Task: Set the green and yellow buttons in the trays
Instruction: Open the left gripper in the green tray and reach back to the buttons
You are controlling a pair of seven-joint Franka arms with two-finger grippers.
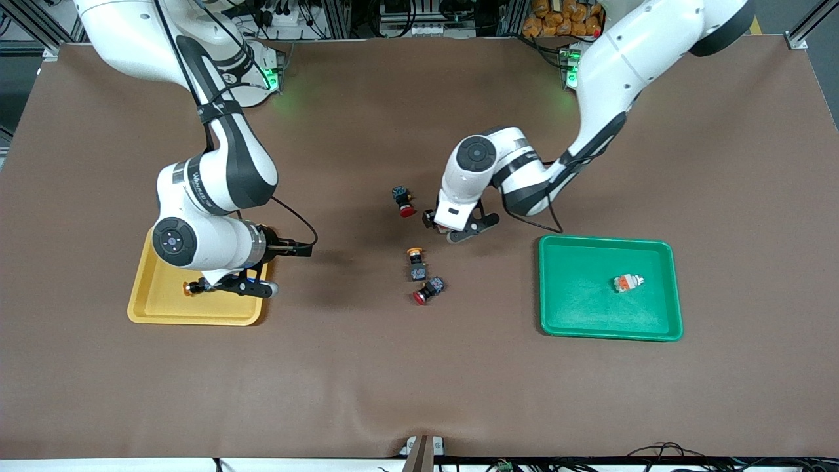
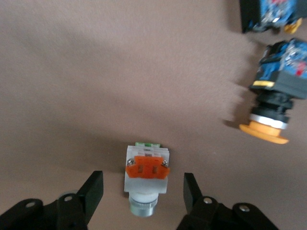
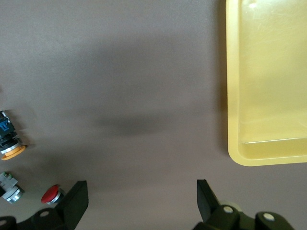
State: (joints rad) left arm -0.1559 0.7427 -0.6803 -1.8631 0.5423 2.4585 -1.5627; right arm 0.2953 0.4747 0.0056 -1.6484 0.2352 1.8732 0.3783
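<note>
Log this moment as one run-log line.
left gripper: open around whitish-grey button on table | right gripper: open over yellow tray edge | green tray: one whitish-grey button

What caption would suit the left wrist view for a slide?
Left gripper, fingers open, straddles a grey button on the table, with a yellow-capped button lying nearby.

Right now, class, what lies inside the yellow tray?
One yellow-capped button lies in the yellow tray, beside the right end effector. The right arm covers part of the tray, hiding anything underneath.
</note>
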